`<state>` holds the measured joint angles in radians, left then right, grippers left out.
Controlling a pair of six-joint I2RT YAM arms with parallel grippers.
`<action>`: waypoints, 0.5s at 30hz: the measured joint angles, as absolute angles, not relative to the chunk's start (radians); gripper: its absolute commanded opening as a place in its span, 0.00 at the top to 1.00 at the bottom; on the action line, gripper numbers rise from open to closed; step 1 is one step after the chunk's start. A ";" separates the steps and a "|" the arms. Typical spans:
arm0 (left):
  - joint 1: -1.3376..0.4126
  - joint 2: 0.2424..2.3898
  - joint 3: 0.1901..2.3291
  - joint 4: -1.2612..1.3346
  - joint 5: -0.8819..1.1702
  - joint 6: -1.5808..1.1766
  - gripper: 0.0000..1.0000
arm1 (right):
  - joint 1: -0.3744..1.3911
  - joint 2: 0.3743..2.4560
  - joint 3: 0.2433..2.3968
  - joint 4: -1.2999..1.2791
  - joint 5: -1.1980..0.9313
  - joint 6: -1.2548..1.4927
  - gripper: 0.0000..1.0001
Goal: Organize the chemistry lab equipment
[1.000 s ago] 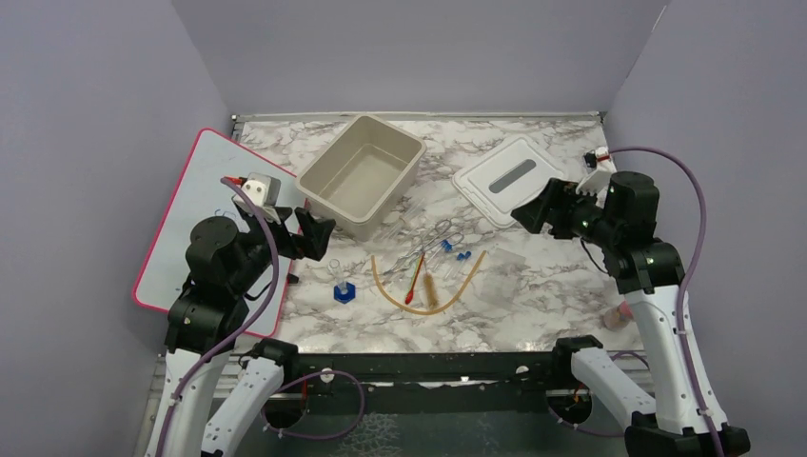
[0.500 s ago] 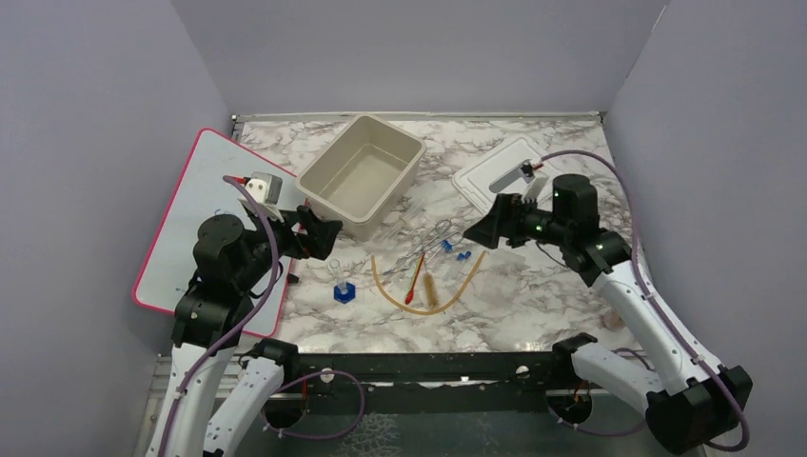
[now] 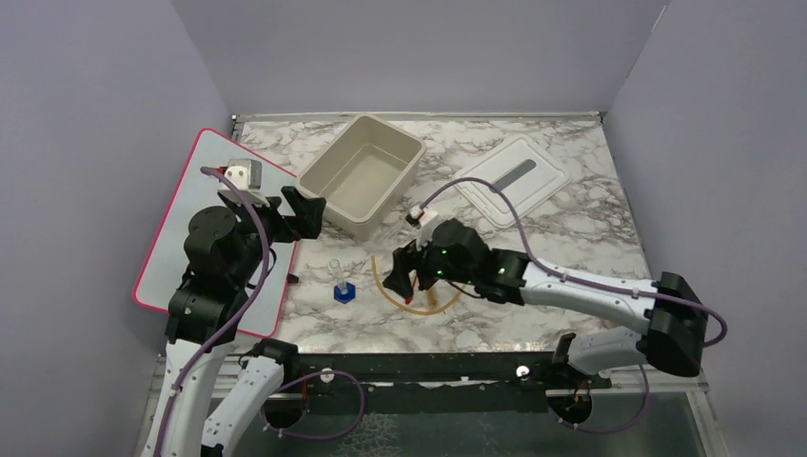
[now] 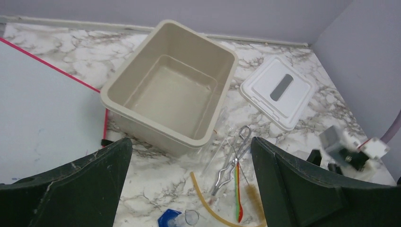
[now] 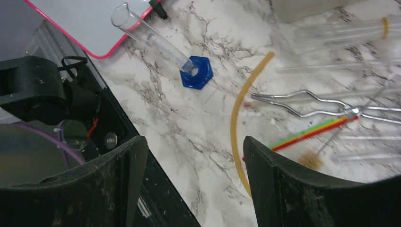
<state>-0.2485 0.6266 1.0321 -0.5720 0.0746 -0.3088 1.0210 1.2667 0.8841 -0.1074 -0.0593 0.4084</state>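
The small items lie on the marble table in front of the tub. The blue-based vial (image 3: 344, 290) stands upright, its blue base (image 5: 196, 75) clear in the right wrist view. The curved amber tube (image 5: 238, 124), metal tongs (image 5: 307, 106), red-tipped dropper (image 5: 312, 132), tan brush (image 5: 312, 159) and clear tubes (image 5: 340, 33) lie close together. My right gripper (image 3: 400, 271) is open and empty, well above the amber tube's left end (image 3: 380, 278). My left gripper (image 3: 303, 211) is open and empty, raised beside the tub's near left corner. The blue caps are hidden under the right arm.
The beige tub (image 3: 392, 130) stands at the back middle, its inside bare in the left wrist view (image 4: 156, 127). The white lid (image 3: 514, 179) lies to its right. The pink-rimmed whiteboard (image 3: 190, 219) lies along the left edge. The black frame (image 5: 42, 90) runs along the table's near edge.
My right arm has swung from the lid at the right down to the middle, over the items. My left gripper has drawn back a little to the left.
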 measured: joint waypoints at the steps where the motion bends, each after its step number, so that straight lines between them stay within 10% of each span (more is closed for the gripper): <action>1: -0.249 0.632 1.046 -0.566 0.057 -0.305 0.01 | 1.060 1.304 0.894 -0.085 -0.027 0.406 0.23; 15: -0.249 0.693 1.124 -0.510 -0.072 -0.278 0.01 | 1.205 1.800 1.192 0.103 0.144 0.504 0.33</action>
<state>-0.2485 0.6926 1.1244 -0.5098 -0.0723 -0.2783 1.2053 1.8004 1.1915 0.1032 0.1436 0.5041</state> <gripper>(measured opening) 0.987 0.707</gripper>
